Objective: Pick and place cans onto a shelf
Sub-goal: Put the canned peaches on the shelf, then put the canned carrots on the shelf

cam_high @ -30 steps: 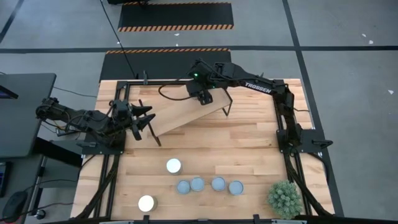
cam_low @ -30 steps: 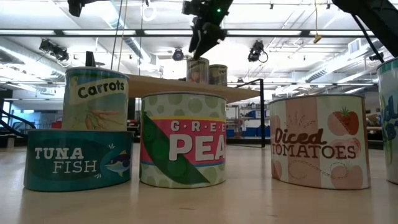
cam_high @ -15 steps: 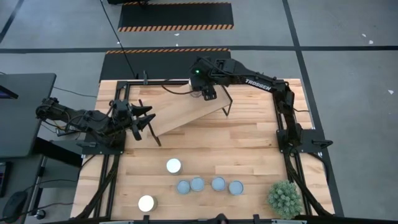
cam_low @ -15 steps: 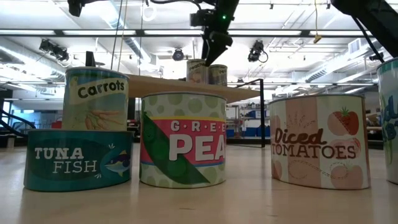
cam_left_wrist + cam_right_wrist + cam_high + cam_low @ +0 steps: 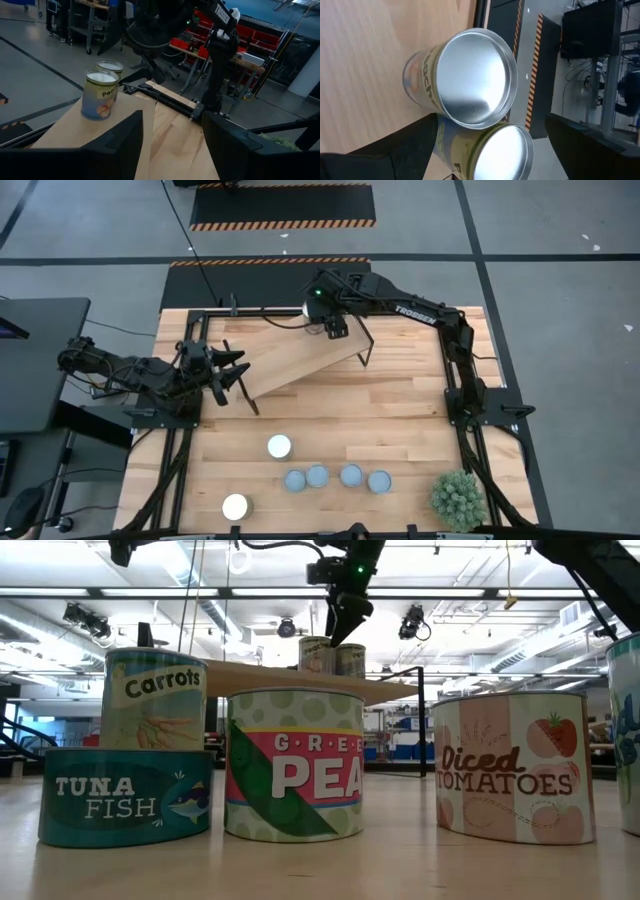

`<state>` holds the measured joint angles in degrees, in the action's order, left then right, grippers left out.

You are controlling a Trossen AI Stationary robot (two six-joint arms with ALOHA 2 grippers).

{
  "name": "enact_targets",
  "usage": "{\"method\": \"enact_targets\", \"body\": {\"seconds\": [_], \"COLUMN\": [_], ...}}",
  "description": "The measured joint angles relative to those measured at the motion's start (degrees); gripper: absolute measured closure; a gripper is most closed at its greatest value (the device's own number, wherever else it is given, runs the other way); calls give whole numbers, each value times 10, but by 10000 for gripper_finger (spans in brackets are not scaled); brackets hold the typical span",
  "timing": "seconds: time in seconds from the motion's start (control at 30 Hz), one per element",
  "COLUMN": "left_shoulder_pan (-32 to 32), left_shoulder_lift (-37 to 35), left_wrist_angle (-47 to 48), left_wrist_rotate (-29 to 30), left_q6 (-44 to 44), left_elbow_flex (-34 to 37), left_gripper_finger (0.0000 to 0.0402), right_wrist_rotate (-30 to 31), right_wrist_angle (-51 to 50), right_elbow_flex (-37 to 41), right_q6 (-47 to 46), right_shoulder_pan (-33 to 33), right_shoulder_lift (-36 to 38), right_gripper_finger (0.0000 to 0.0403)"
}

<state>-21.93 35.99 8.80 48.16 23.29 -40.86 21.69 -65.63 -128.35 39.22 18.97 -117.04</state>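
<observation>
Two cans stand upright side by side on the far end of the tilted wooden shelf: one with a peach label, another beside it, both also in the low view and the left wrist view. My right gripper hangs open just above them, slanting down, a finger on each side of the nearer can. My left gripper waits open and level at the shelf's left end. Several more cans stand on the table: white tops and blue-grey tops.
A green spiky plant stands at the table's near right corner. In the low view the table cans show their labels: Carrots, Tuna Fish, Green Peas, Diced Tomatoes. The shelf rests on thin black legs.
My right gripper has shifted a little toward the table's far right over the shelf cans and rolled slightly, staying open; for the last half second it has kept still. The cans have not moved.
</observation>
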Motion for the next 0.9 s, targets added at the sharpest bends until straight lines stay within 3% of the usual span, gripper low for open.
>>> {"method": "enact_targets", "body": {"seconds": [0.37,0.6,0.9], "left_shoulder_pan": [0,0,0], "left_shoulder_lift": [0,5,46], "left_wrist_angle": [-3,-6,13], "left_wrist_rotate": [-4,-82,-197], "left_q6": [0,16,50], "left_elbow_flex": [0,0,0], "left_gripper_finger": [193,193,193], "right_wrist_rotate": [10,-28,-142], "right_wrist_angle": [-19,-41,-44], "right_elbow_flex": [0,0,0], "right_q6": [-23,-83,-277], "right_shoulder_pan": [-7,-63,-145], "right_shoulder_lift": [12,29,30], "right_gripper_finger": [28,28,28]}}
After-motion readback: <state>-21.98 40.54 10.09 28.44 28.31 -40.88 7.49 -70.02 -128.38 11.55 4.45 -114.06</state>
